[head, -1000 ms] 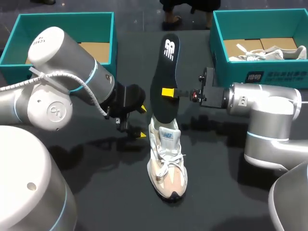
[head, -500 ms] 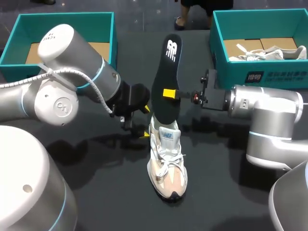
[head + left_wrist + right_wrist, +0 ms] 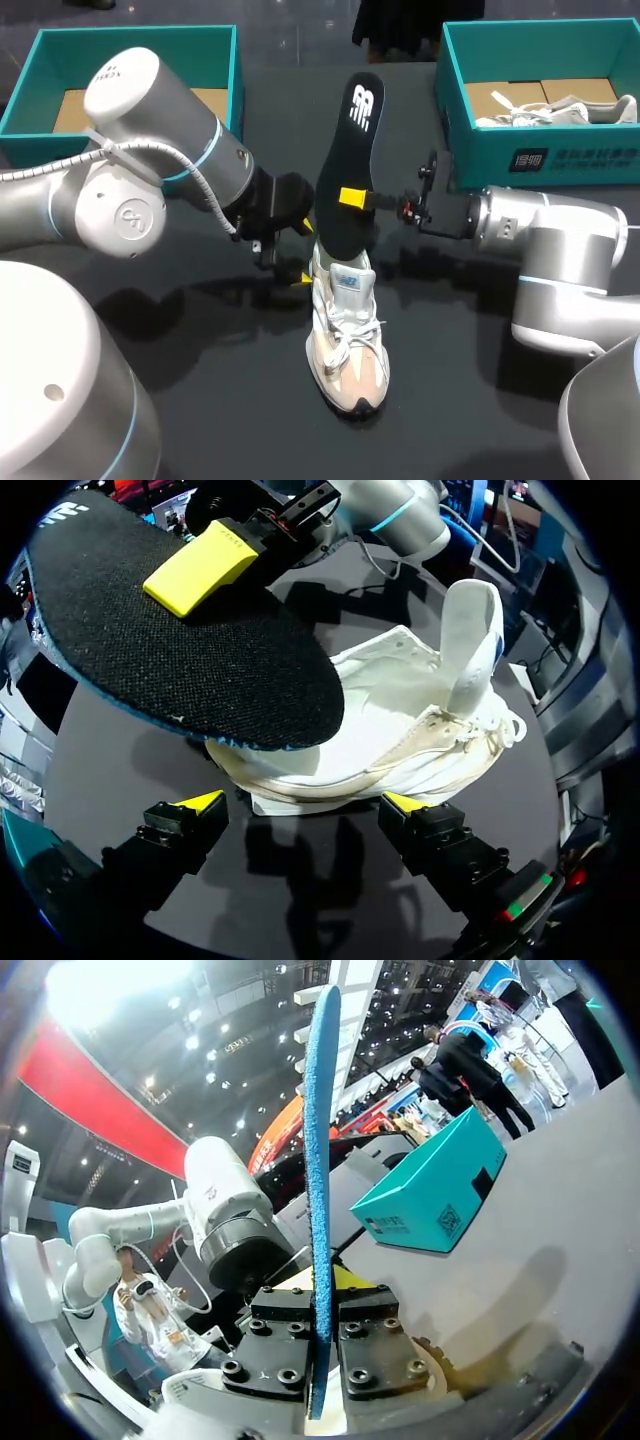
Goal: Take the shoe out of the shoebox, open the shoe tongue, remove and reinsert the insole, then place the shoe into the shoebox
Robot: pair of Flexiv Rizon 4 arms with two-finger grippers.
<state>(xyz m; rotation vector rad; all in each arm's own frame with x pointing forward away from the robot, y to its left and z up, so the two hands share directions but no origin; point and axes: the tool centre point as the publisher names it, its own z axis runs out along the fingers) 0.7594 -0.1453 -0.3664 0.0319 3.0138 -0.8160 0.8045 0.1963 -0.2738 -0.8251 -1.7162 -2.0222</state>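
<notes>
The left arm [image 3: 140,130] and right arm [image 3: 560,240] are fat silver-grey cylinders with light-blue rings at the joints. A white braided cable [image 3: 192,190] runs along the left one. The left tool [image 3: 300,802] and right tool [image 3: 322,1345] are black, yellow-tipped; socket screws stud the right one's blocks.

even overhead light on a dark, faintly glossy table [image 3: 200,400]. soft shadows pool beside the shoe [image 3: 345,340] and under the left arm [image 3: 140,100], whose pale shell catches glare. in the right wrist view, a bright flare burns beyond the insole [image 3: 320,1160].
</notes>
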